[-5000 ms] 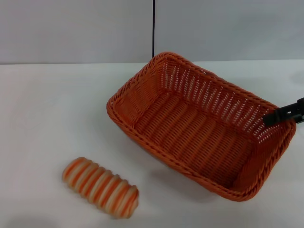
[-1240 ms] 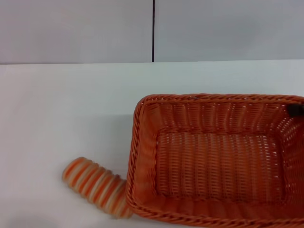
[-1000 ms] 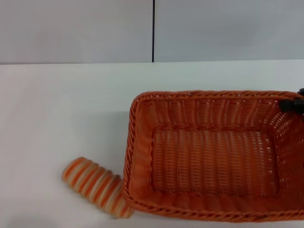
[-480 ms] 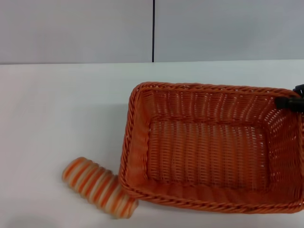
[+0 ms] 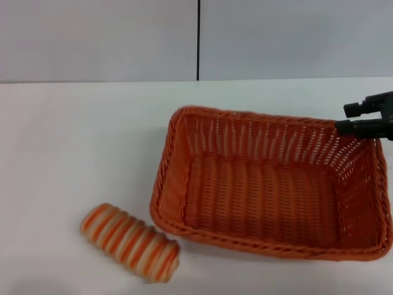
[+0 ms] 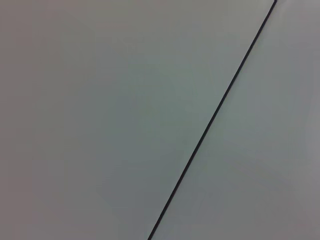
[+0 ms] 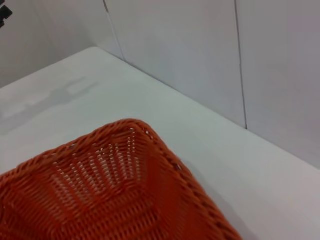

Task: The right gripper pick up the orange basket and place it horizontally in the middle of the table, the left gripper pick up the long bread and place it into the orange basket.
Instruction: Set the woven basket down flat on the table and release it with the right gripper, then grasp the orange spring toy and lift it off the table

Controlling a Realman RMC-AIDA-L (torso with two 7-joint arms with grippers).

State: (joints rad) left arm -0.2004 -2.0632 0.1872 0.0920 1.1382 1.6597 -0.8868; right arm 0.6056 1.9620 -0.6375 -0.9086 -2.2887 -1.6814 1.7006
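The orange basket (image 5: pixel 270 184) rests flat on the white table (image 5: pixel 80 141), its long side running left to right, right of centre. Its corner fills the lower left of the right wrist view (image 7: pixel 100 200). My right gripper (image 5: pixel 344 118) is at the basket's back right corner, partly closed, its two black fingers holding the rim. The long bread (image 5: pixel 130 241), striped orange and cream, lies on the table off the basket's front left corner, a small gap between them. The left gripper is out of view; the left wrist view shows only wall.
A grey wall with a dark vertical seam (image 5: pixel 198 40) stands behind the table. The seam crosses the left wrist view (image 6: pixel 210 120). White tabletop stretches to the left of the basket and behind the bread. A small black part (image 7: pixel 3 12) shows at one corner of the right wrist view.
The basket has settled flat and slightly farther back, uncovering the bread's end. The right gripper still holds the rim and its two fingers now show.
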